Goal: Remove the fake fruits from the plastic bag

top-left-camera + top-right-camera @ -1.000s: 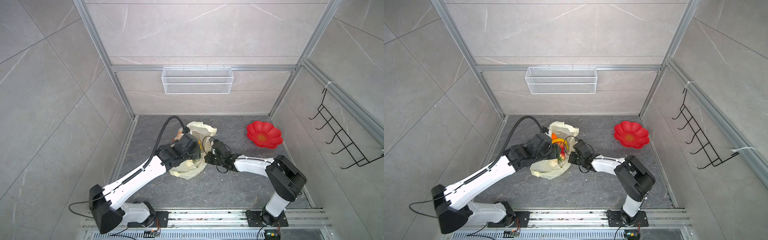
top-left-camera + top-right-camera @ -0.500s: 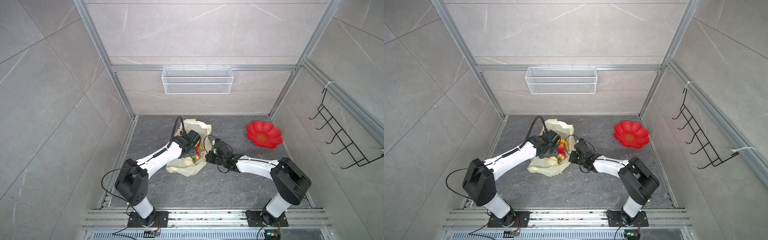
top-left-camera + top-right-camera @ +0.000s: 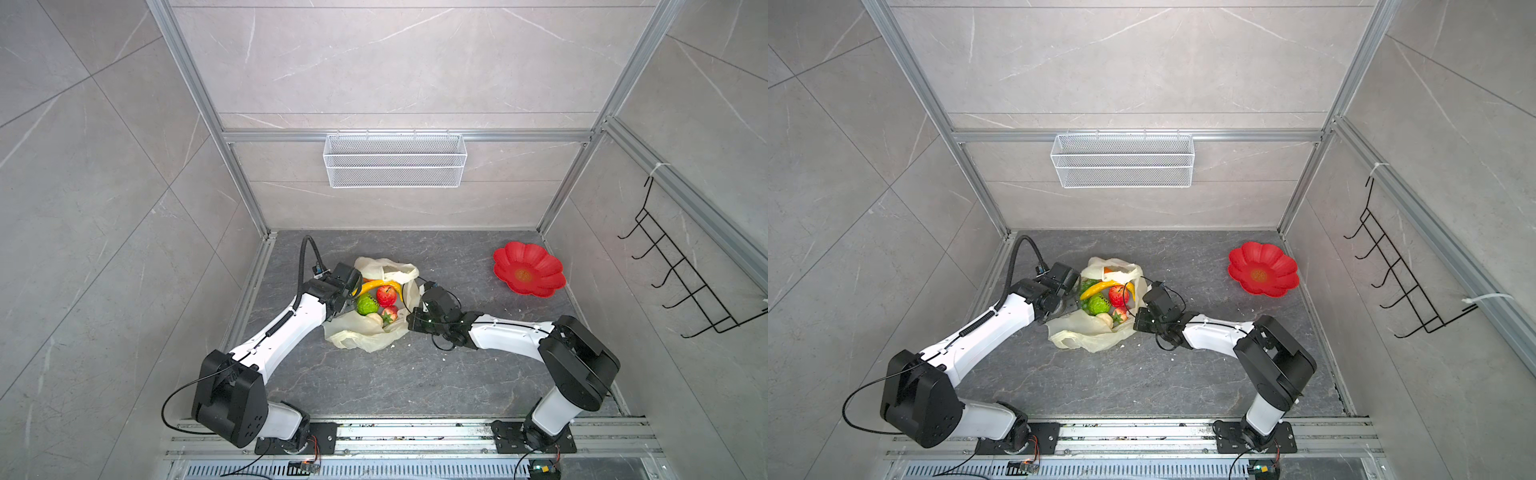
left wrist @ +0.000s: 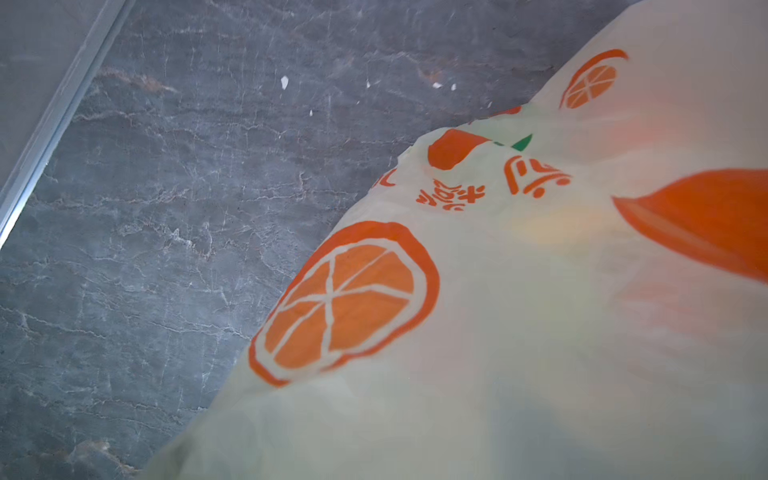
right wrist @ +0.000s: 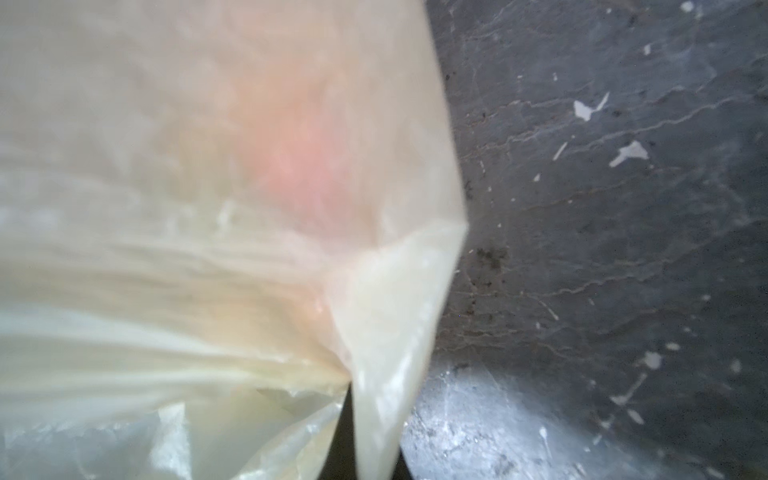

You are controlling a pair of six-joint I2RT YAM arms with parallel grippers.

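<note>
The cream plastic bag [image 3: 365,337] [image 3: 1092,334] lies in the middle of the floor with its mouth spread open. Inside it show the fake fruits: a yellow banana [image 3: 380,284], a red apple [image 3: 386,295], a green bumpy fruit [image 3: 366,306], a small red one [image 3: 390,313] and a beige one [image 3: 374,319]. My left gripper [image 3: 351,293] [image 3: 1073,291] is at the bag's left rim. Orange-printed bag film [image 4: 498,332] hides its jaws in the left wrist view. My right gripper [image 3: 411,318] [image 5: 374,467] is shut on the bag's right edge, where the film [image 5: 390,332] bunches into the jaws.
A red flower-shaped plate [image 3: 528,270] sits at the back right of the floor. A white wire basket [image 3: 395,160] hangs on the back wall and a black hook rack [image 3: 681,274] on the right wall. A metal rail [image 4: 50,120] edges the floor on the left.
My left arm has drawn back from over the bag to its left rim, and the fruits inside now show. The right gripper has kept its hold and place.
</note>
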